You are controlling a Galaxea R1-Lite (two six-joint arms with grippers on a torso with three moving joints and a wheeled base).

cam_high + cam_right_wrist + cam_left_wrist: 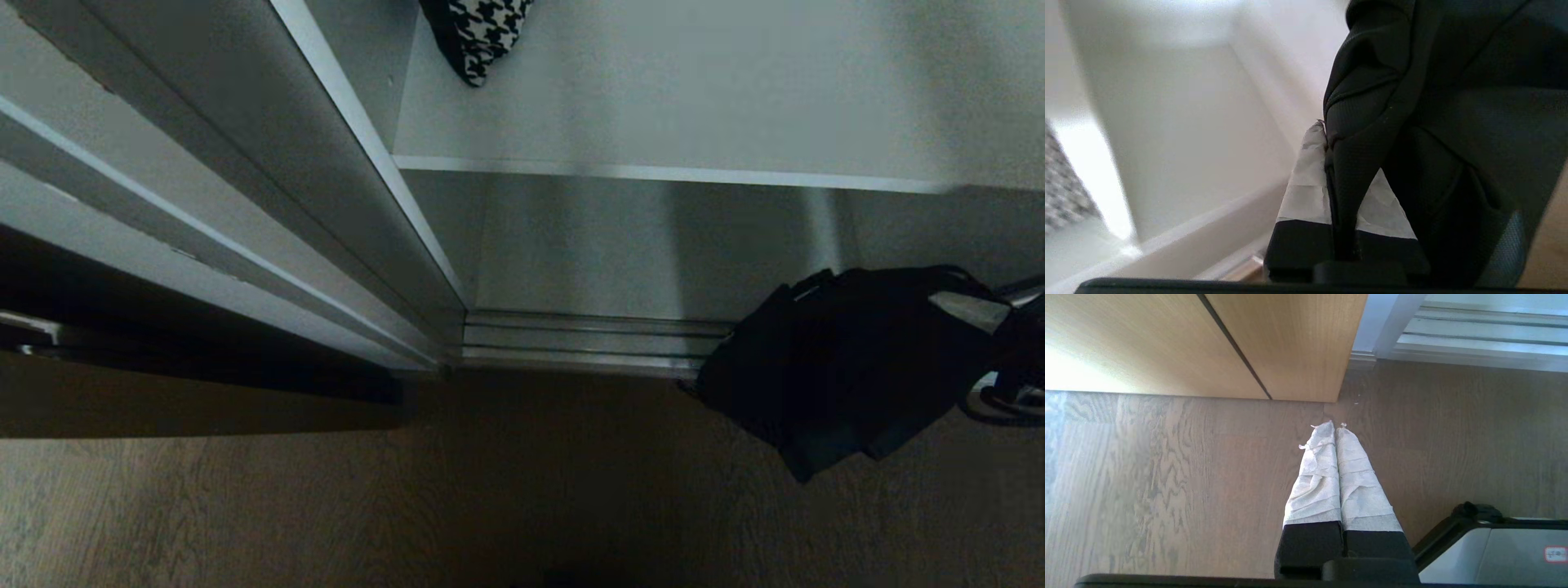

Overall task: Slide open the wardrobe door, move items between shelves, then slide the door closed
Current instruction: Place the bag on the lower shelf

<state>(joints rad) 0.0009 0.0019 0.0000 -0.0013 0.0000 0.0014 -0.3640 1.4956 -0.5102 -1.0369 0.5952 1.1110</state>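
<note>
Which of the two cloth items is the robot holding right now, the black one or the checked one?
The black fabric bag, pinched in the shut right gripper low by the door track. The houndstooth cloth lies untouched on the upper shelf.

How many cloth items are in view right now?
2. The black fabric bag hangs pinched in the right gripper, in front of the wardrobe opening. The houndstooth cloth piece lies on the white shelf. Others may be out of frame.
</note>
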